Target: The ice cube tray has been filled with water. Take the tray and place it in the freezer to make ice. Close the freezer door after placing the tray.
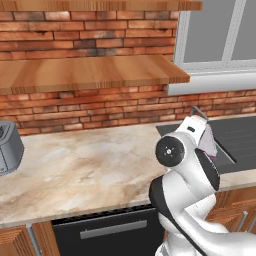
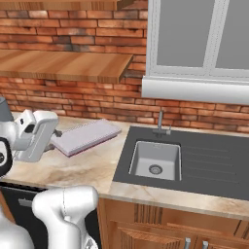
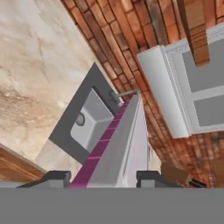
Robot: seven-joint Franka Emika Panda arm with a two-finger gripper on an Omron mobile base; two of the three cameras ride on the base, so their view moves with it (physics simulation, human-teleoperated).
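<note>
The ice cube tray (image 2: 86,135) is a thin pale lavender-grey slab with a magenta edge, held level above the marble counter (image 2: 58,170), just left of the sink. My gripper (image 2: 54,134) is shut on its near short end. In the hand view the tray (image 3: 120,140) runs away from the two dark fingertips (image 3: 57,176), which press its sides, and my gripper (image 3: 103,177) stands at the bottom. From the left base view a corner of the tray (image 1: 209,142) peeks out behind the arm. The freezer and the freezer door are out of view.
A dark sink (image 2: 155,159) with a faucet (image 2: 161,121) lies right of the tray. A grey toaster (image 1: 7,147) stands at the counter's far left. A wooden shelf (image 1: 90,72) juts from the brick wall above the counter. A black appliance front (image 1: 110,232) sits below it.
</note>
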